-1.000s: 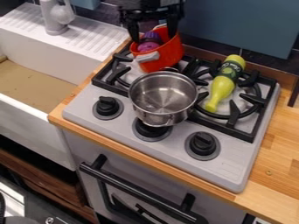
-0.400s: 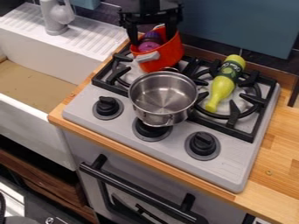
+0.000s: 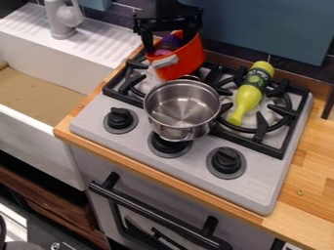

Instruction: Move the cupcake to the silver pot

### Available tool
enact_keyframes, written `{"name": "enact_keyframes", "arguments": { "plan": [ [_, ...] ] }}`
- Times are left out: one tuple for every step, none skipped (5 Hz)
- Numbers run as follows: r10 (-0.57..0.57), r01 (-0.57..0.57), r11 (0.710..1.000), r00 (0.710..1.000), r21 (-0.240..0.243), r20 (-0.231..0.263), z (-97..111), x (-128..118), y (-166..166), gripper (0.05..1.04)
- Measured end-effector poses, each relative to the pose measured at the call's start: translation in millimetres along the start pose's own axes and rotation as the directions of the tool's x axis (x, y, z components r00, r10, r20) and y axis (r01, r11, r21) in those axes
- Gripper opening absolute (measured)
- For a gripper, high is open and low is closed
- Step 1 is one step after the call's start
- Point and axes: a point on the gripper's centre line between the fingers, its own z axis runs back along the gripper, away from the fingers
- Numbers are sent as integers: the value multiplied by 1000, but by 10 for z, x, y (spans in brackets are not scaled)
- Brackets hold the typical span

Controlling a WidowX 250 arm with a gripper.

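The black gripper (image 3: 168,45) hangs at the top of the view over the red pot, open, with its two fingers spread around the purple cupcake. The cupcake (image 3: 171,42) lies inside the red pot (image 3: 186,59), partly hidden by the gripper and the pot's wall. In front of the red pot, the silver pot (image 3: 182,103) stands on the stove, with nothing in it.
A yellow-green bottle (image 3: 251,93) lies on the right burner grate (image 3: 285,113). The white sink (image 3: 49,73) and grey faucet (image 3: 62,20) are at the left. Blue panels and dark tiles rise behind the stove.
The gripper has come down a little toward the red pot, and its body now hides more of the cupcake. The pots and the bottle have stayed in place.
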Motion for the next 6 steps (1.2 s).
{"name": "enact_keyframes", "arguments": {
  "plan": [
    [5, -5, 1000, 1000, 3, 10, -9, 11, -31, 964],
    [-12, 12, 1000, 1000, -1, 9, -31, -32, -15, 858],
    [-28, 28, 1000, 1000, -9, 10, -3, -89, -6, 858],
    [-13, 13, 1000, 1000, -12, 7, 51, -139, -9, 858],
    [27, -27, 1000, 1000, -8, -15, 99, -138, -15, 858],
    [77, -76, 996, 997, -39, 26, 298, -73, -40, 858]
  ]
}}
